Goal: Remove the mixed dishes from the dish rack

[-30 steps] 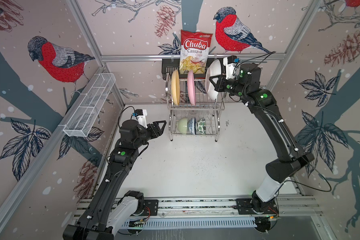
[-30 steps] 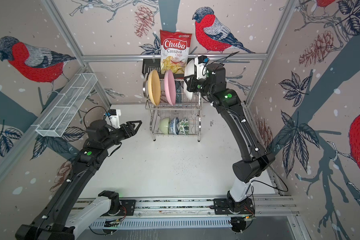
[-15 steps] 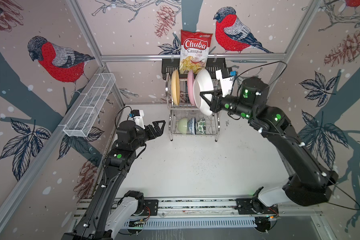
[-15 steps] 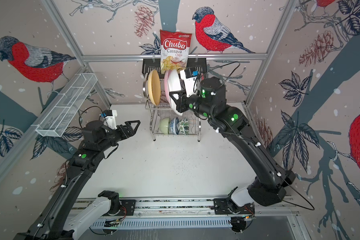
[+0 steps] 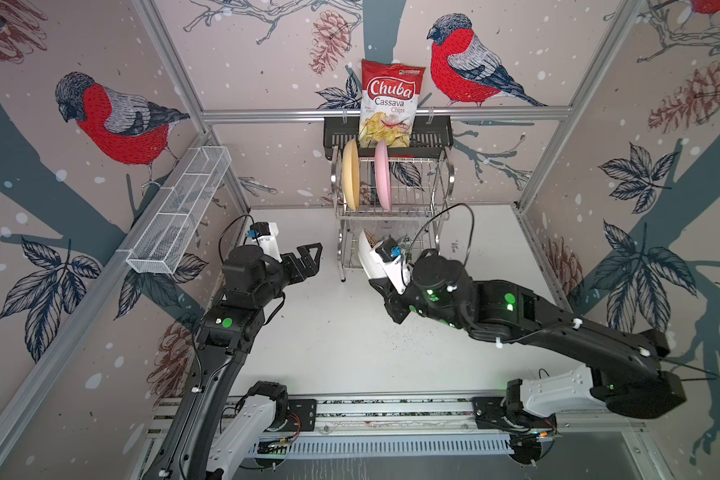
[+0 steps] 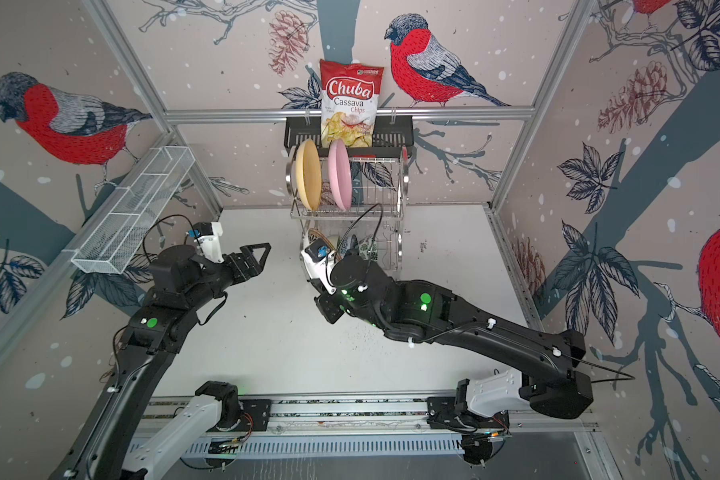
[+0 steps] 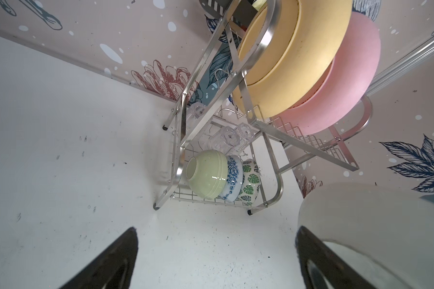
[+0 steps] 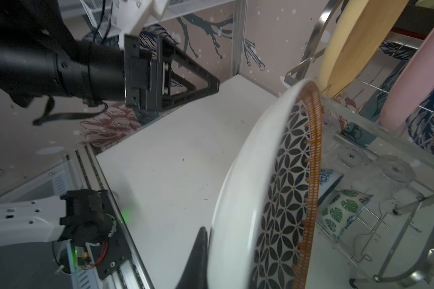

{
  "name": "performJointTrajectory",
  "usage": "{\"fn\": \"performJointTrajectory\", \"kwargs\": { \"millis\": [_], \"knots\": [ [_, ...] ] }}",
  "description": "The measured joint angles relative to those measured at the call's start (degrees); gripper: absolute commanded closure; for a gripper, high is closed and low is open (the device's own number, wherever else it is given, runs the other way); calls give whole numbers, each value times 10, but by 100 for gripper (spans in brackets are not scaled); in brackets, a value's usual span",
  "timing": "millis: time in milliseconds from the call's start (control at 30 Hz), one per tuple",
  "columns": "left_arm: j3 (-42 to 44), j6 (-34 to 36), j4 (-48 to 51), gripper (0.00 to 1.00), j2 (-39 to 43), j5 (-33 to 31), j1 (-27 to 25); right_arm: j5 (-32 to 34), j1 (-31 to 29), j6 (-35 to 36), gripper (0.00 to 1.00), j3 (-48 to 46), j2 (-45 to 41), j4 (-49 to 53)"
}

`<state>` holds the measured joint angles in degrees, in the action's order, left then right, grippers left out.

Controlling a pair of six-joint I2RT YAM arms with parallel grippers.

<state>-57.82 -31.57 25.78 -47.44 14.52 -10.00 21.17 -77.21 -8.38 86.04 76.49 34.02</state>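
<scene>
The white plate (image 5: 364,254), patterned on its face, stood on edge in the right gripper (image 5: 378,286), which was clenched on its rim. It hung high before the rack (image 5: 393,211), at 12 o'clock on the table (image 5: 341,353). In both top views the wrist camera and arm covered most of the plate, and the gripper's fingertips could not be made out. A second earlier this plate had stood in the upper tier, at 3 o'clock of the pink plate (image 5: 382,176). Now only that one and the yellow plate (image 5: 350,174) stood there. The left wrist view showed the green bowl (image 7: 206,175), blue bowl (image 7: 233,177) and leaf bowl (image 7: 249,184) on their sides in the lower tier, with clear glass (image 7: 229,138) indistinct behind them. The left gripper (image 5: 310,258), jaws spread and holding nothing, hovered at 9 o'clock of the white plate, apart from it. Bare table lay open toward 6 o'clock, up to the rail (image 5: 391,409).
</scene>
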Motion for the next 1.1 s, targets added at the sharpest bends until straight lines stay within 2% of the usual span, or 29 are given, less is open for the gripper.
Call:
{"fn": "performJointTrajectory", "kwargs": {
  "millis": [333, 533, 733, 1033, 1100],
  "knots": [
    [-36, 5, 69, 3, -33, 14, 1, 158, -62, 57, 100, -93, 74, -14],
    [-27, 10, 83, 3, -49, 79, 1, 249, -96, 103, 100, -112, 143, -28],
    [-12, 35, 90, 4, -65, 147, 1, 286, -125, 164, 100, -121, 188, -65],
    [72, 52, 95, 21, -77, 206, 1, 341, -131, 252, 100, -121, 220, -139],
    [88, 49, 92, 31, -80, 218, 1, 354, -131, 272, 100, -119, 232, -156]
  ]
}}
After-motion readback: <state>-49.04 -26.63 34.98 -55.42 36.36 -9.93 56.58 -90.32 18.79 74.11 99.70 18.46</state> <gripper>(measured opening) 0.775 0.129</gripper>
